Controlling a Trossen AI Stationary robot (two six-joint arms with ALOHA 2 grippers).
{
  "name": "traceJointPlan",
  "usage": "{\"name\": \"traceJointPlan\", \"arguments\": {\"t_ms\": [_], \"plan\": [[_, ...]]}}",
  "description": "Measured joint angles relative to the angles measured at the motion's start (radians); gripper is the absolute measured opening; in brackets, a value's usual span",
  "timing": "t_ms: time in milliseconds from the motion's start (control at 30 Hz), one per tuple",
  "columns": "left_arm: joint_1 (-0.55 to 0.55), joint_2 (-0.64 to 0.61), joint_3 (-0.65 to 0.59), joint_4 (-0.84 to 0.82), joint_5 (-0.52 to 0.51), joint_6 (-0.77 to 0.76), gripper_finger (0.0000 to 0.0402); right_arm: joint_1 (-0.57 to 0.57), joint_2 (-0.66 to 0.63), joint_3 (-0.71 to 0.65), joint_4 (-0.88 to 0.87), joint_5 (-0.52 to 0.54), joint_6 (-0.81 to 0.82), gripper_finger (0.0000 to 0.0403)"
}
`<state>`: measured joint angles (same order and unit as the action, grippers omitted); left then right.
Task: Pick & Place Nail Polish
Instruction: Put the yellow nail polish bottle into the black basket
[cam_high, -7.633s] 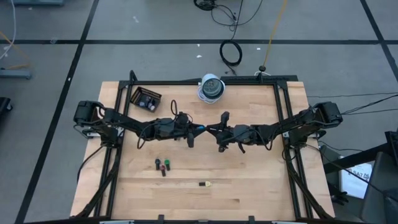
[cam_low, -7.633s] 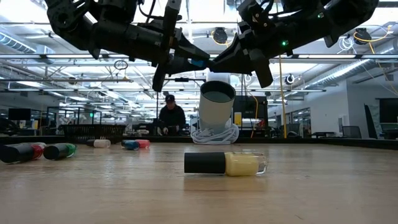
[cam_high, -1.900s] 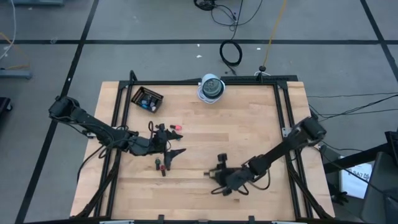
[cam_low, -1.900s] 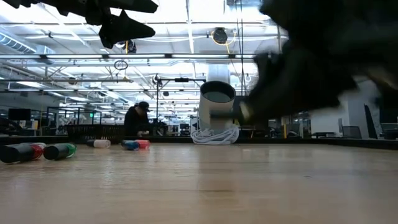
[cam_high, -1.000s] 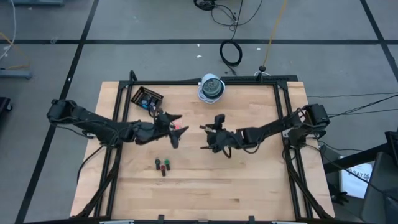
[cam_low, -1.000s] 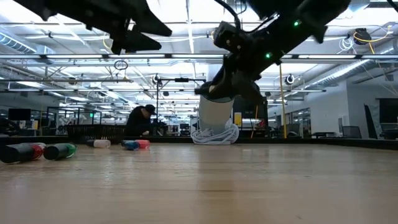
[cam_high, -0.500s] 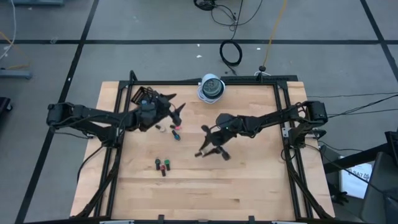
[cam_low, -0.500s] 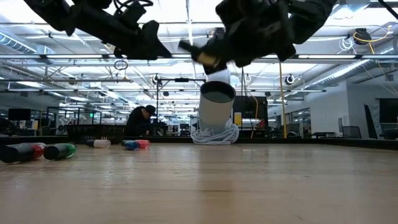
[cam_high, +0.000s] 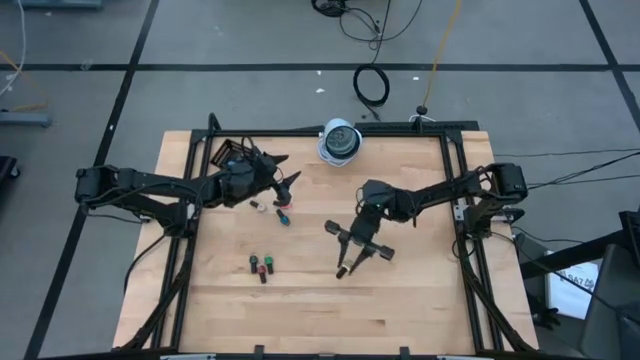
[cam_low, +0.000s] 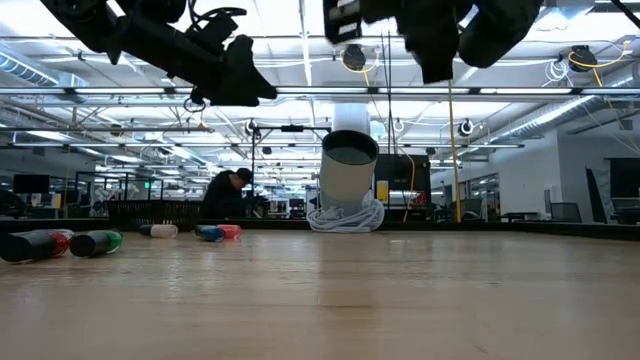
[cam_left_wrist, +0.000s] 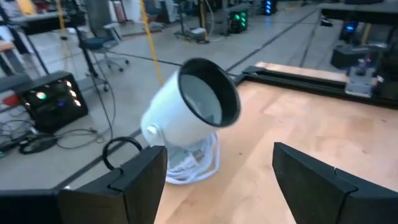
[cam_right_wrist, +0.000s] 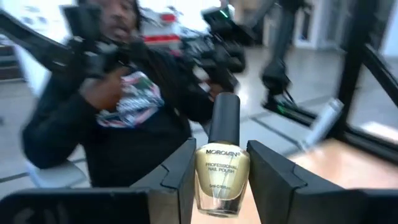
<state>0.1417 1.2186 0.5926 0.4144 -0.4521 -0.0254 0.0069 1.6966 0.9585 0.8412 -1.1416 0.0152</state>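
Note:
My right gripper is raised over the middle of the table, shut on a yellow nail polish bottle with a black cap. My left gripper hovers open and empty at the far left, beside the black tray. Just below it a pale bottle and a blue one lie on their sides on the wood. A red bottle and a green bottle lie nearer the front. In the low view they lie at the left, the red bottle beside the green bottle. My right gripper pinches the yellow bottle's glass body between its two fingers. The fingers reach level toward the table's near edge and lie across the bottle. The bottle stands upright, its cap rising above the fingers, lifted clear of the table.
A white lamp-like cylinder on a coil of cable stands at the far edge. Black frame rails run along the table's sides. A person stands beyond the near edge. Bare wood fills the near right.
My right gripper has risen and swung round from pointing toward the table's left to pointing toward its near edge, and has picked up the yellow bottle. My left gripper has swung toward the far edge, closer to the tray, and has opened.

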Motion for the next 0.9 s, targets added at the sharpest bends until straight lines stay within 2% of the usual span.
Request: {"name": "traceJointPlan", "arguments": {"t_ms": [167, 300, 500, 567, 633, 700, 800, 900], "plan": [[-0.001, 0.000, 0.000, -0.073, 0.010, -0.038, 0.0280, 0.073, 0.000, 0.000, 0.118, -0.010, 0.053, 0.0110], [-0.001, 0.000, 0.000, -0.117, 0.011, -0.061, 0.0280, 0.142, 0.000, 0.000, 0.133, 0.046, 0.045, 0.0110], [-0.001, 0.000, 0.000, -0.139, 0.011, -0.104, 0.0280, 0.180, 0.000, 0.000, -0.049, 0.072, -0.069, 0.0110], [-0.001, 0.000, 0.000, -0.160, 0.012, -0.152, 0.0280, 0.174, 0.000, 0.000, -0.133, 0.124, -0.123, 0.0110], [-0.001, 0.000, 0.000, -0.180, 0.032, -0.215, 0.0280, 0.162, -0.002, 0.001, -0.250, 0.258, -0.215, 0.0110], [-0.001, 0.000, 0.000, -0.188, 0.066, -0.286, 0.0280, 0.149, -0.001, 0.001, -0.378, 0.489, -0.340, 0.0110], [-0.001, 0.000, 0.000, -0.183, 0.134, -0.366, 0.0280, 0.145, 0.000, 0.001, -0.511, 0.939, -0.500, 0.0110], [-0.001, 0.000, 0.000, -0.179, 0.191, -0.413, 0.0280, 0.145, 0.007, 0.001, -0.569, 1.383, -0.610, 0.0110]]}}
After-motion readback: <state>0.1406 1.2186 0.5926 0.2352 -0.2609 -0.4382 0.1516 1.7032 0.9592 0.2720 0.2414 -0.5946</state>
